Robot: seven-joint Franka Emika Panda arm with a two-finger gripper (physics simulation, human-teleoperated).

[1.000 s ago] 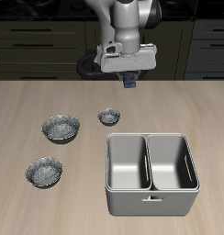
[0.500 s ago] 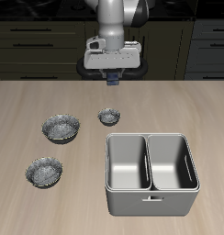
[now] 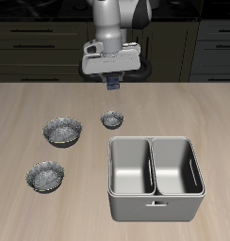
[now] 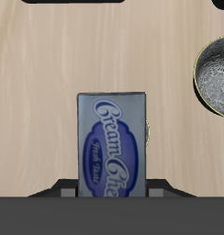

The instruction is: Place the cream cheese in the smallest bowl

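My gripper (image 3: 113,85) pinches the cheese (image 4: 112,144) high, clear of all 3 bowls, with the smallest bowl (image 3: 111,120) below it.

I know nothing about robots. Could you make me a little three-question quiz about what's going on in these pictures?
1. True or false: the cream cheese is already lying in one of the bowls.
2. How many round metal bowls stand on the table?
3. Which sits closest beneath the claw? A) the smallest bowl B) the grey double bin C) the bowl nearest the table's front edge

Key:
1. False. The claw holds the blue box in the air, above the table.
2. Three.
3. A. The smallest bowl lies beneath the claw; the box is about over it.
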